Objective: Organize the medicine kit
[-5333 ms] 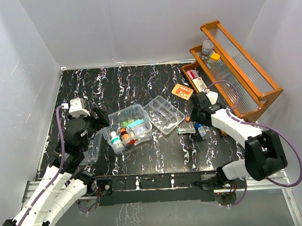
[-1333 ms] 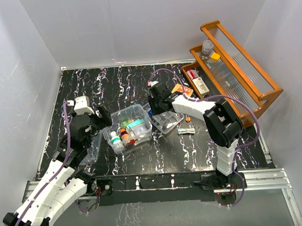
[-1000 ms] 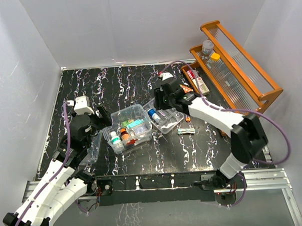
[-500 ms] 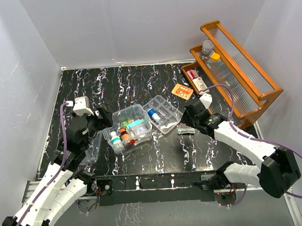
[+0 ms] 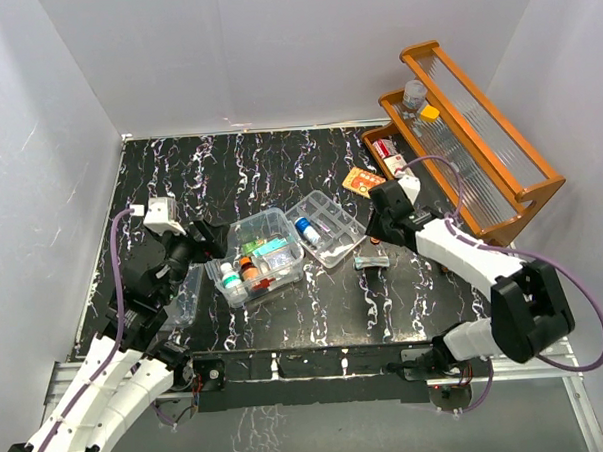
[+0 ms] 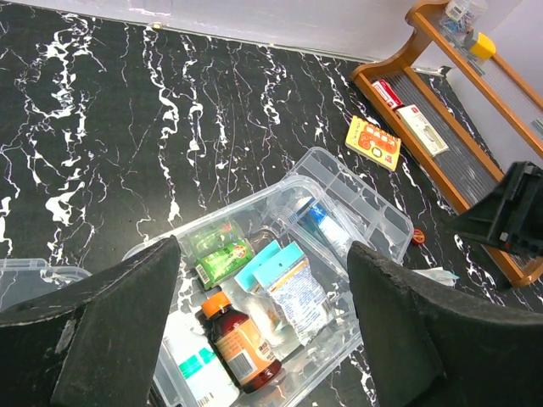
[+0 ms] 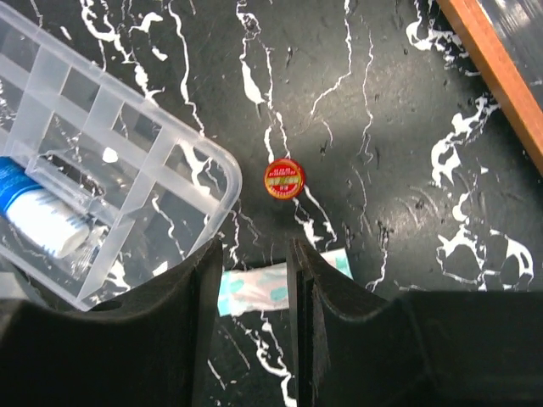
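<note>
The medicine kit (image 5: 243,227) is a clear open box mid-table, holding a brown bottle (image 6: 237,339), a white bottle, green packets (image 6: 216,248) and blue-topped sachets (image 6: 293,284). Its rim shows in the left wrist view (image 6: 246,199). My left gripper (image 5: 197,241) is open wide and empty, just left of the kit and above it (image 6: 263,250). My right gripper (image 5: 375,228) is open with a narrow gap and empty (image 7: 252,254). It hovers over a teal-and-white sachet (image 7: 263,284) lying on the table (image 5: 371,261). A small red round tin (image 7: 282,179) lies just beyond it.
A clear divider tray (image 5: 334,235) right of the kit holds a blue-and-white tube (image 5: 305,229). An orange card (image 5: 363,181) lies behind it. A wooden tiered rack (image 5: 478,138) with small items stands at the right. A clear lid (image 6: 34,280) lies under my left arm.
My right arm carried the blue-and-white tube to the divider tray, left it there and swung back right over the sachet. My left arm shifted only slightly.
</note>
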`<move>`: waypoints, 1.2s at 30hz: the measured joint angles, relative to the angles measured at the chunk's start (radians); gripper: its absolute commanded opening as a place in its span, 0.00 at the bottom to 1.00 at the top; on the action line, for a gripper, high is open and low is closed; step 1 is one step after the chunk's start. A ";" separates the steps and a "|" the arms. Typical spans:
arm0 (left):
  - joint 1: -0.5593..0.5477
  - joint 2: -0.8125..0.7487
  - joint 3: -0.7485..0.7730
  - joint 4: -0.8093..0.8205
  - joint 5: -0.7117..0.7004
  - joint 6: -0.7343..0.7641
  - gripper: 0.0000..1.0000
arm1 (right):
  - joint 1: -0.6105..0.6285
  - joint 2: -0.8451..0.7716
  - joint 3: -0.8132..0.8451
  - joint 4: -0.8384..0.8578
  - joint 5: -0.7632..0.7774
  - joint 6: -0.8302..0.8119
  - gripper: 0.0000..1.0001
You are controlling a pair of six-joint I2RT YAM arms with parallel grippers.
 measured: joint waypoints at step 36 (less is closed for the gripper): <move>0.000 -0.034 -0.014 -0.002 -0.052 -0.020 0.79 | -0.089 0.366 0.126 0.018 -0.090 -0.197 0.34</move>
